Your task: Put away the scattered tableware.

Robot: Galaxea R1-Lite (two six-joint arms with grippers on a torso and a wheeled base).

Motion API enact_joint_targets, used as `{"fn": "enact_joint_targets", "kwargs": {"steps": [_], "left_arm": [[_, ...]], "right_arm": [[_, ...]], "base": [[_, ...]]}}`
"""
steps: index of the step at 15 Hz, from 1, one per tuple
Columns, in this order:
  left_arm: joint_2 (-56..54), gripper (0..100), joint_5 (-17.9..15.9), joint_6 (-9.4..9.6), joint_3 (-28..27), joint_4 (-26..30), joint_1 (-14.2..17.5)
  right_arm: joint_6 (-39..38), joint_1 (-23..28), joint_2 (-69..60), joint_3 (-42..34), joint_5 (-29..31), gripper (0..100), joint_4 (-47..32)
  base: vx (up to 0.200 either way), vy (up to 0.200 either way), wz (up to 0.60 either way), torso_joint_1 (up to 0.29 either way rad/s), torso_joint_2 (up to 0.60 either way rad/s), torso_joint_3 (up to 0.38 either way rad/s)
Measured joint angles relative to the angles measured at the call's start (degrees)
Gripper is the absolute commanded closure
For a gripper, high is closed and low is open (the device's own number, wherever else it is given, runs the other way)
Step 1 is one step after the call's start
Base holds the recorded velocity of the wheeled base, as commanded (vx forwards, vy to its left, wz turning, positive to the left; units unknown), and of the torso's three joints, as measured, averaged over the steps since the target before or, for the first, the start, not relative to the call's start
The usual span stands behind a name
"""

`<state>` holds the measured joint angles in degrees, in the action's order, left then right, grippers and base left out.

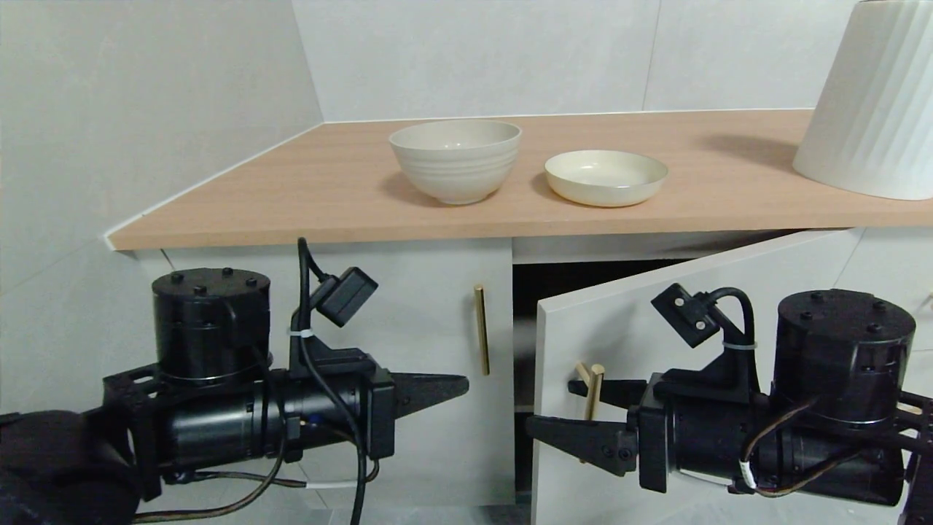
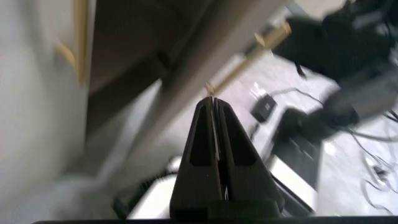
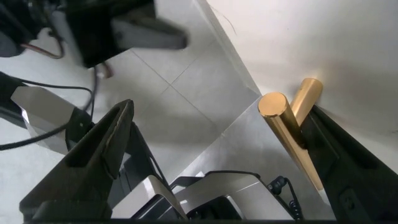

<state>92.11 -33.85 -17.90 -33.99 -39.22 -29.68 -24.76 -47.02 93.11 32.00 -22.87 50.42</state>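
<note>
Left arm: low in front of the closed left cabinet door (image 1: 408, 321), forearm level. My left gripper (image 1: 459, 383) points toward my right side. Its fingers are pressed flat together with nothing between them. The tip sits near the lower end of the left handle (image 1: 480, 329), a brass bar standing upright on that door.

Countertop (image 1: 291, 197), wood: the ribbed bowl (image 1: 455, 160) stands upright near the middle. The shallow dish (image 1: 605, 177) is just beside it on the right, and the two do not touch. A white ribbed lampshade (image 1: 871, 102) stands at the far right end.

Right arm: low and level, pointing toward my left side, in front of the right door (image 1: 656, 328), which hangs ajar. My right gripper (image 1: 552, 407) is spread wide, its fingers straddling the right handle (image 1: 595, 386). In the wrist view the brass bar lies close against one finger and well apart from the other. I cannot tell whether it touches; it is not clamped.
</note>
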Motion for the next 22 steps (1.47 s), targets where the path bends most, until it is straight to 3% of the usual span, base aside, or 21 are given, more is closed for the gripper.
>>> {"fn": "enact_joint_targets", "kwargs": {"steps": [2,3,5,11,16,19,22], "left_arm": [[3.84,100,0.28,0.09,-1.40,-6.62,0.00],[6.25,100,0.17,0.49,-1.89,-12.46,-0.20],[10.37,100,0.13,1.17,-1.93,-20.59,-1.99],[18.99,100,5.21,2.88,-1.97,-30.83,-6.45],[22.88,100,9.01,4.82,-2.56,-33.34,-7.94],[26.55,100,11.08,5.07,-3.46,-41.34,-9.75],[28.43,100,12.15,5.10,-3.74,-42.02,-10.75]], "right_arm": [[-0.04,-0.02,0.52,0.29,0.00,0,0.71],[-0.12,-0.02,0.77,0.29,0.00,0,1.55],[-0.12,-0.02,0.94,0.22,0.00,0,2.18],[-0.20,-0.09,0.94,0.00,-0.11,0,2.65],[-0.26,-0.16,0.99,-0.02,-0.12,0,2.71],[0.00,-0.17,1.01,-0.23,-0.15,0,2.78],[0.27,-0.16,0.66,-0.91,-0.15,0,2.89]], "base": [[0.000,0.000,0.00,0.000,0.00,0.000],[0.000,0.000,0.00,0.000,0.00,0.000],[0.000,0.000,0.00,0.000,0.00,0.000],[0.000,0.000,0.00,0.000,0.00,0.000],[0.000,0.000,0.00,0.000,0.00,0.000],[0.000,0.000,0.00,0.000,0.00,0.000],[0.000,0.000,0.00,0.000,0.00,0.000]]}}
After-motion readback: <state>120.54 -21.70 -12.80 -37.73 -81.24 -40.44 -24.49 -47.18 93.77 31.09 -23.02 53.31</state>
